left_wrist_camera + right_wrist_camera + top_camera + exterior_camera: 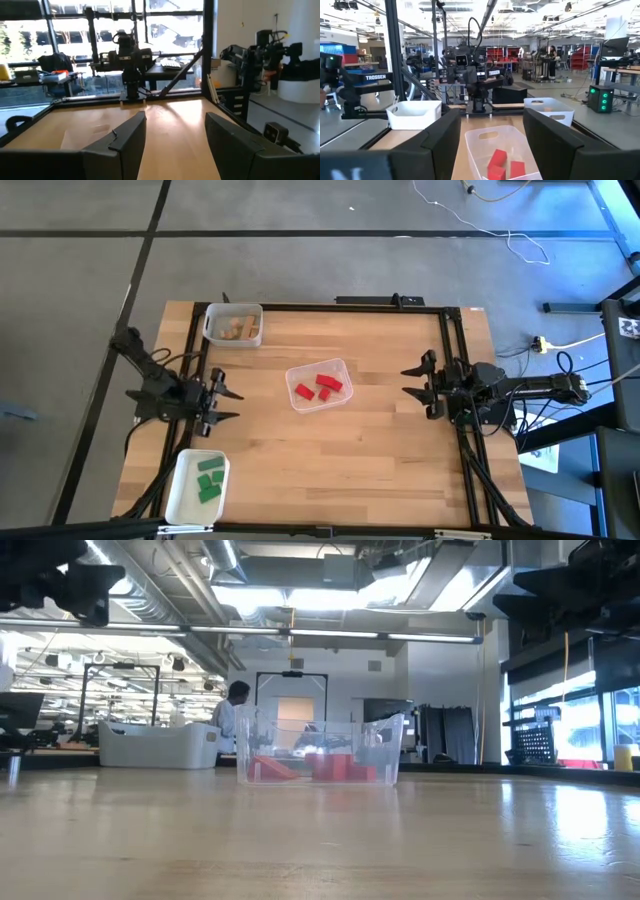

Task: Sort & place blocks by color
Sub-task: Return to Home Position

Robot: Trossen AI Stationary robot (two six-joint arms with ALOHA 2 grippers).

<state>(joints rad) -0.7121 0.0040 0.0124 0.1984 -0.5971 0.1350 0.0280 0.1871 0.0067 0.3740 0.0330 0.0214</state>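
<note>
Red blocks [327, 384] lie between left pincer [236, 404] and right pincer [405, 380].

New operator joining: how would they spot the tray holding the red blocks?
On the wooden table, look near the middle. The clear tray there sits askew, apart from the white tray and the corner tray on the left side. It alone holds red blocks; those hold green blocks and tan blocks.

Left arm [160, 392] and right arm [500, 388] face inward, jaws spread
</note>
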